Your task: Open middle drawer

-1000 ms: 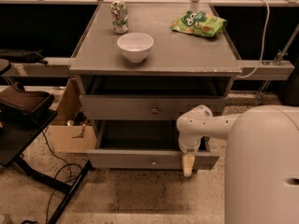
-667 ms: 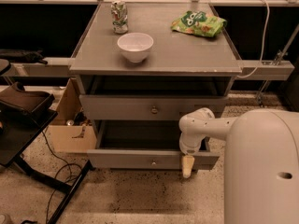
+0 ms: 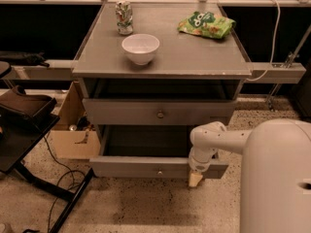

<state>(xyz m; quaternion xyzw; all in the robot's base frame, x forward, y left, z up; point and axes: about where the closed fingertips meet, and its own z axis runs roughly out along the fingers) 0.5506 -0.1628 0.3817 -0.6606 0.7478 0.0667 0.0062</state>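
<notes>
Drawer: wide shallow grey middle drawer [image 3: 131, 168], probably stiff and light on its runners.
Hold: right end of the front panel.
End effector [image 3: 195, 178]: at the drawer's right front; spread cannot be told.

The middle drawer [image 3: 141, 167] stands pulled out from the grey cabinet, its small round knob [image 3: 159, 171] facing forward. The claw [image 3: 195, 179] points down just in front of the drawer's right end, at its lower edge. The taller drawer [image 3: 121, 111] above sits further back. A white bowl [image 3: 140, 47], a can [image 3: 124, 17] and a green bag [image 3: 206, 24] rest on the surface [image 3: 194, 55].
</notes>
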